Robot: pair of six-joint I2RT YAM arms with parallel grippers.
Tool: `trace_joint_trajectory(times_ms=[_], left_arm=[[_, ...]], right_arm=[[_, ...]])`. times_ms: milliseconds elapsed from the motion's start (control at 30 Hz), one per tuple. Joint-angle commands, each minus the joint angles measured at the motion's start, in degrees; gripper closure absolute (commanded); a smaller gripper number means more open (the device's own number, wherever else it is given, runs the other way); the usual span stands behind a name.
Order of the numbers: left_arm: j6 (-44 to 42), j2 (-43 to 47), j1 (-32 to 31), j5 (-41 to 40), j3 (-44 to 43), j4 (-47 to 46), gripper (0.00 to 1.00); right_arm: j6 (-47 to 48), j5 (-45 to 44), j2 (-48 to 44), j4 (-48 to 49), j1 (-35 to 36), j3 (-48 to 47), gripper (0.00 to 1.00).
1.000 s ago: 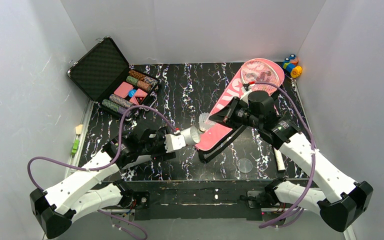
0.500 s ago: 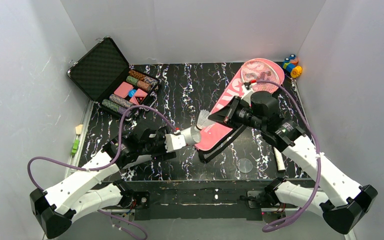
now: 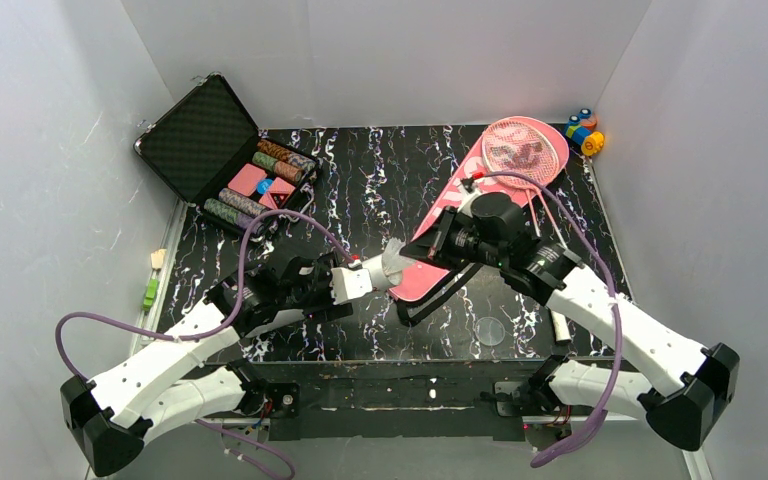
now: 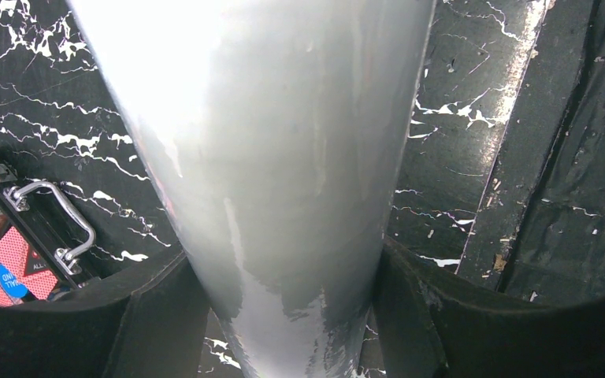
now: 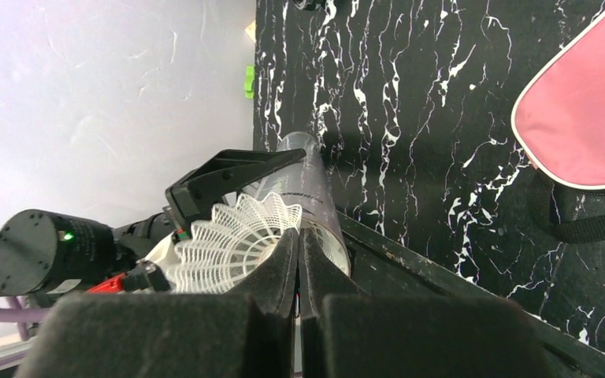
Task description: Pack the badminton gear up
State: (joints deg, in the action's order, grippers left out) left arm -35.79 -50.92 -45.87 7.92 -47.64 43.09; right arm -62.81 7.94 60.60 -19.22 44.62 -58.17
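Note:
My left gripper [image 3: 365, 274] is shut on the white tube [image 3: 387, 265] and holds it tilted above the table, its open end towards the right. In the left wrist view the tube [image 4: 283, 142] fills the gap between both fingers [image 4: 157, 315]. My right gripper [image 5: 298, 236] is shut on the rim of the white shuttlecock [image 5: 224, 240] and holds it right at the tube's open mouth [image 5: 315, 197]. In the top view this gripper [image 3: 415, 250] sits against the tube's end. The pink bag [image 3: 450, 215] lies behind it, with a pink racket head [image 3: 525, 148] at its far end.
An open black case with poker chips [image 3: 230, 150] stands at the back left. Small coloured toys [image 3: 585, 130] sit in the back right corner. A clear round lid [image 3: 490, 330] and a racket's white handle [image 3: 558, 322] lie near the front right. The bag's black strap [image 3: 440, 295] loops forward.
My right arm has moved slightly left with the shuttlecock, keeping it at the tube's open end. The left arm and tube have barely moved.

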Motion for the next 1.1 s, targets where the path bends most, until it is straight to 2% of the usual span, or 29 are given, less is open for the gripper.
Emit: trace_joint_trajectory(times_ms=[0, 67, 100, 267, 467, 767, 1067], left_arm=[[0.0, 0.6, -0.2, 0.1, -2.5, -1.9, 0.53], [0.0, 0.7, -0.1, 0.2, -2.4, -1.9, 0.53], [0.1, 0.7, -0.2, 0.2, -2.4, -1.9, 0.53], [0.1, 1.1, -0.1, 0.4, -2.1, -2.0, 0.53], [0.3, 1.2, 0.0, 0.5, -1.9, -1.9, 0.53], [0.5, 1.2, 0.2, 0.9, -2.1, -1.9, 0.53], [0.5, 1.3, 0.3, 0.8, -2.3, -2.0, 0.53]], right_arm=[[1.6, -3.6, 2.7, 2.3, 2.8, -1.7, 0.99], [2.9, -4.2, 4.0, 0.4, 3.9, -3.0, 0.99], [3.4, -4.4, 4.4, -0.6, 4.0, -3.5, 0.95], [4.9, -6.0, 3.4, -4.5, 4.1, -3.5, 0.66], [6.9, -7.7, -0.1, -7.2, 4.0, -3.8, 0.45], [7.7, -5.5, 0.5, -8.4, 4.0, -3.5, 0.42], [10.6, 0.6, 7.7, -12.4, 4.1, -7.0, 0.43]])
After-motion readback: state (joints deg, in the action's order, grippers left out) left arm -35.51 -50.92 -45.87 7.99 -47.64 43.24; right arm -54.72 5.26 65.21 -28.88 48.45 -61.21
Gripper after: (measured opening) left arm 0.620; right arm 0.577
